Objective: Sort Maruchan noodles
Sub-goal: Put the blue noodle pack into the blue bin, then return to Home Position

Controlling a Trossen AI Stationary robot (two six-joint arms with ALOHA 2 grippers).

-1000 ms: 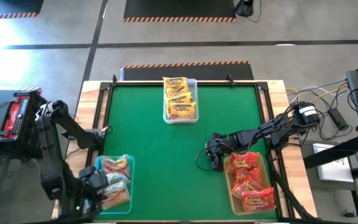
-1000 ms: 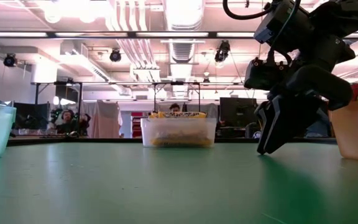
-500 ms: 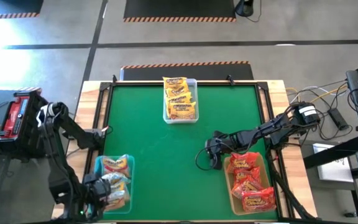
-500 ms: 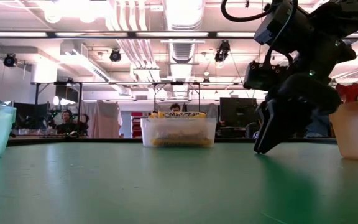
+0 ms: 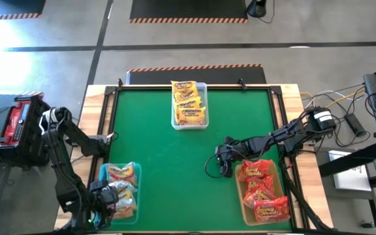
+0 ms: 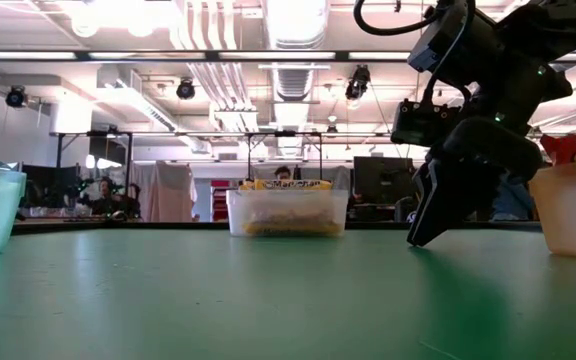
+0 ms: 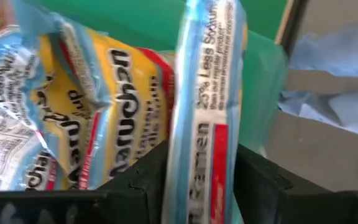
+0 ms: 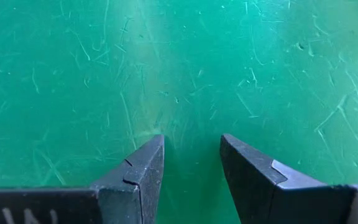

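The left gripper point(image 5: 103, 199) has slid nearer over the teal bin point(image 5: 103, 171), clamped on a blue-edged packet point(image 7: 207, 106), while the right gripper point(image 5: 222, 168) stays parted above the mat point(image 5: 168, 156).

Two dark jointed arms, matte black housings. Right arm point(image 5: 273, 138), centre-right of high view: black cable looping along links, pale label at base. Right gripper point(image 8: 190, 167): wedge-shaped black fingers, stepped edges.
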